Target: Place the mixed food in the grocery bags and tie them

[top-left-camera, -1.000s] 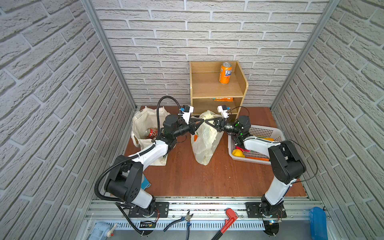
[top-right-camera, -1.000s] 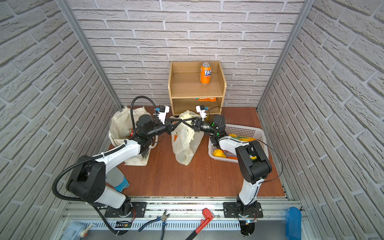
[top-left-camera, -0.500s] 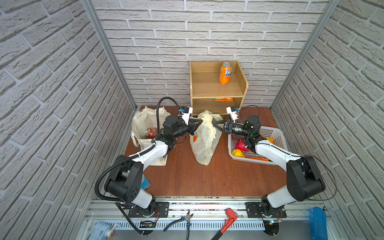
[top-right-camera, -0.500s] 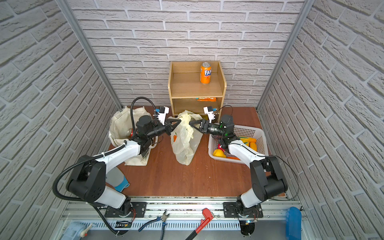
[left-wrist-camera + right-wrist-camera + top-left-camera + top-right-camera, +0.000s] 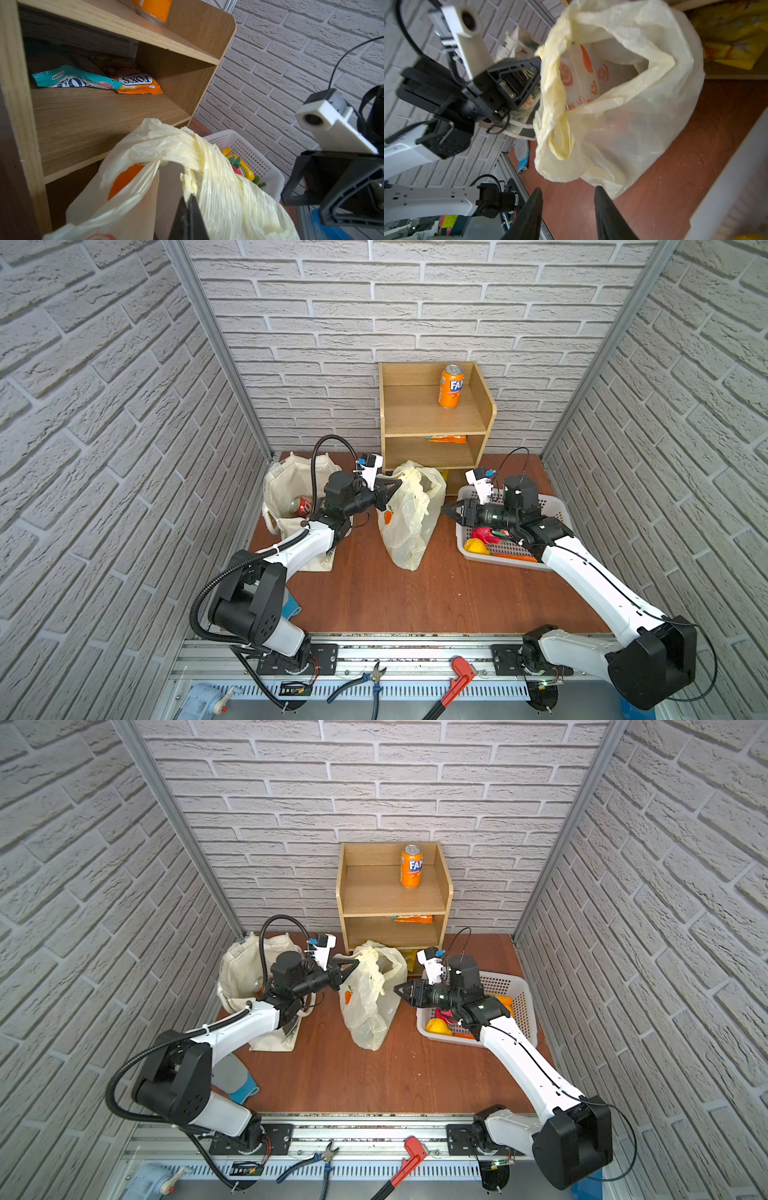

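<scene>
Both top views showed the plastic bag standing on the table in front of the wooden shelf. The canvas tote stood to its left, with a red can lying inside. The left gripper had its jaws closed on the bag's twisted handle and held that side up. The right gripper hung between the bag and the white basket, just beside the bag without touching it. Toy produce lay in the basket, and an orange can stood on the shelf's top board.

The left wrist view showed the closed jaws pinching pale-yellow film. Two snack packets lay on the shelf's lower board.

The right wrist view showed the right gripper's jaws standing apart with nothing between them. The bag's mouth gaped beyond them, and the left gripper was at its handle.
</scene>
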Available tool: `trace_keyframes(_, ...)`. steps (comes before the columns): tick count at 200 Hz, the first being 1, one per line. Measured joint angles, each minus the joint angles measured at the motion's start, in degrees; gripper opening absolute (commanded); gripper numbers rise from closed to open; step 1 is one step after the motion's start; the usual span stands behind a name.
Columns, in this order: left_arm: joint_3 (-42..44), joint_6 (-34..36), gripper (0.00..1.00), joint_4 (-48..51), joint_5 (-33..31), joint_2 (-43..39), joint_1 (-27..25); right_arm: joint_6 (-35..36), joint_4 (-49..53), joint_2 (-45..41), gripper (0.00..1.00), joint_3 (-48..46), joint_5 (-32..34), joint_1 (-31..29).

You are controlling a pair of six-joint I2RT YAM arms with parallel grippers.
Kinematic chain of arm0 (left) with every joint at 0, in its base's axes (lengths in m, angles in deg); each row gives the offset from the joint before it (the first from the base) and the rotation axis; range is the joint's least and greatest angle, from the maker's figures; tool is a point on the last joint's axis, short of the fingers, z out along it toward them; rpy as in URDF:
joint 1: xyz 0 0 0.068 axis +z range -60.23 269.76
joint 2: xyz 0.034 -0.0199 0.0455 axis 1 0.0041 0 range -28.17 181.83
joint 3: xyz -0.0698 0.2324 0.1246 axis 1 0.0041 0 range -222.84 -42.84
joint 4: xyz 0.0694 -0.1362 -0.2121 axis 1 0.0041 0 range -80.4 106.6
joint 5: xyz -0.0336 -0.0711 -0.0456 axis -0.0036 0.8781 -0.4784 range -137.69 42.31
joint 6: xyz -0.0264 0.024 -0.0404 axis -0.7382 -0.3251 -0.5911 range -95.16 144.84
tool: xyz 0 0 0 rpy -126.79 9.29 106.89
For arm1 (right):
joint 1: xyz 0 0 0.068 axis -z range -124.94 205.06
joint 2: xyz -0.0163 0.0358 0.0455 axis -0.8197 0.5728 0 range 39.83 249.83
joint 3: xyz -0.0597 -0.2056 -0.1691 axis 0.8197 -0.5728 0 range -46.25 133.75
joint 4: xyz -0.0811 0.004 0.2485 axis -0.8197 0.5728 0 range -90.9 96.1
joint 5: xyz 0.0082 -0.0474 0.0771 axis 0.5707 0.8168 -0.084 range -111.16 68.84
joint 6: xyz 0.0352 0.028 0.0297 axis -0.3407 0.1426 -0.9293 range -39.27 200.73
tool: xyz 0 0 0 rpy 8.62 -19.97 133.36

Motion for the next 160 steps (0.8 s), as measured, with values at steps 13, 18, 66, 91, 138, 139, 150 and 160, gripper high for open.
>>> trace_keyframes(13,0.0,0.02,0.0,0.07,0.0,0.0,0.07,2.03,3.93,0.37,0.43,0.31,2.8,-2.01)
trace_keyframes(18,0.0,0.02,0.0,0.09,0.02,0.0,0.09,2.64,5.09,0.61,0.43,0.55,3.8,-2.73)
trace_keyframes(66,0.0,0.07,0.0,0.17,0.09,0.0,0.11,6.03,9.68,5.03,0.44,5.86,9.62,-7.54)
trace_keyframes(91,0.0,0.07,0.0,0.17,0.11,0.0,0.11,7.21,9.77,7.67,0.45,8.66,11.69,-9.03)
trace_keyframes(138,0.0,0.07,0.0,0.17,0.33,0.0,0.11,8.83,10.01,12.28,0.45,13.11,14.16,-11.34)
trace_keyframes(139,0.0,0.07,0.0,0.17,0.33,0.0,0.11,8.83,10.01,12.33,0.45,13.16,14.21,-11.37)
trace_keyframes(150,0.0,0.04,0.0,0.17,0.35,0.0,0.11,8.92,10.08,13.0,0.45,13.92,14.58,-11.65)
trace_keyframes(160,0.0,0.04,0.0,0.17,0.42,0.0,0.11,8.96,10.19,13.62,0.44,14.71,14.95,-11.87)
